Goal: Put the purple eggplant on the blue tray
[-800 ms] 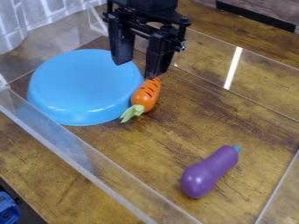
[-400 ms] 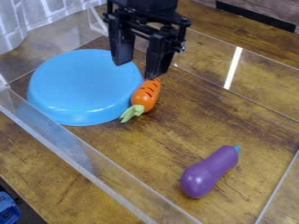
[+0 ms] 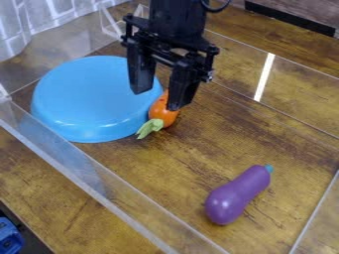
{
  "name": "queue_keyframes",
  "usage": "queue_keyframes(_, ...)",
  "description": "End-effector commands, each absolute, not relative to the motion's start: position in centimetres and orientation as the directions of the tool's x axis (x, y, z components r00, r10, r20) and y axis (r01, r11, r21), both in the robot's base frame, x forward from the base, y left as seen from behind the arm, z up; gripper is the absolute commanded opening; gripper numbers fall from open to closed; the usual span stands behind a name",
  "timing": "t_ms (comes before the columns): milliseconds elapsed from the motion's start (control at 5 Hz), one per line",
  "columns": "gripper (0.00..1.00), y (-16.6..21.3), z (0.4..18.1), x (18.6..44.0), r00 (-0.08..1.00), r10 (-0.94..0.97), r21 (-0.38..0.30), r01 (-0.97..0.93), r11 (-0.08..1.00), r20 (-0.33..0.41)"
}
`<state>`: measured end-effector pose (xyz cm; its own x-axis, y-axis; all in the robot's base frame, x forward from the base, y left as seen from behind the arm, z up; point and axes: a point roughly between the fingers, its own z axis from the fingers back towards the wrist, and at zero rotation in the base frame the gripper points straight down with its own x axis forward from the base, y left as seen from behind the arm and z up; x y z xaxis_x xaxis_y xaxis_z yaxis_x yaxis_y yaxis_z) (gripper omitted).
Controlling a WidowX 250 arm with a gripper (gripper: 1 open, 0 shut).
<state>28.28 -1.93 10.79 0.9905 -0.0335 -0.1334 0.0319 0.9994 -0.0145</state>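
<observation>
Pincer (image 3: 165,91): black, fingers spread apart, nothing between them. Set lower in the view than a moment ago, over the tray's right side and partly across the carrot; a descent or a move toward the front edge, which of the two cannot be told.

Eggplant (image 3: 239,194): purple, one. Lying on its side on the worktop (image 3: 159,179), toward the front right corner, stem end toward the right edge, fat end toward the front. Unmoved; ungrasped.

Tray (image 3: 79,104): blue, round, toward the left edge, well apart from the eggplant. Position unchanged.

Carrot (image 3: 159,115): orange, green top, just beside the tray's right rim; more of it hidden now than before.

Bearing on the task: approach stage, likely; grasp and carry outstanding. Next move calls for travel toward the front right corner, clear of the carrot, which a low path could knock.
</observation>
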Motion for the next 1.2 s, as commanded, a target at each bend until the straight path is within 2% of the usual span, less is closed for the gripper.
queue_keyframes(0, 1.00, -3.1, 11.0, 28.2, 0.991, -0.068, -0.019, 0.066, 0.998, -0.116)
queue_keyframes(200, 1.00, -3.8, 10.7, 27.8, 0.989, -0.082, -0.020, 0.080, 0.997, -0.123)
queue_keyframes(600, 1.00, -7.0, 11.4, 26.9, 0.977, -0.175, -0.033, 0.172, 0.985, -0.126)
queue_keyframes(1000, 1.00, -9.2, 10.8, 26.6, 0.970, -0.212, -0.037, 0.209, 0.977, -0.123)
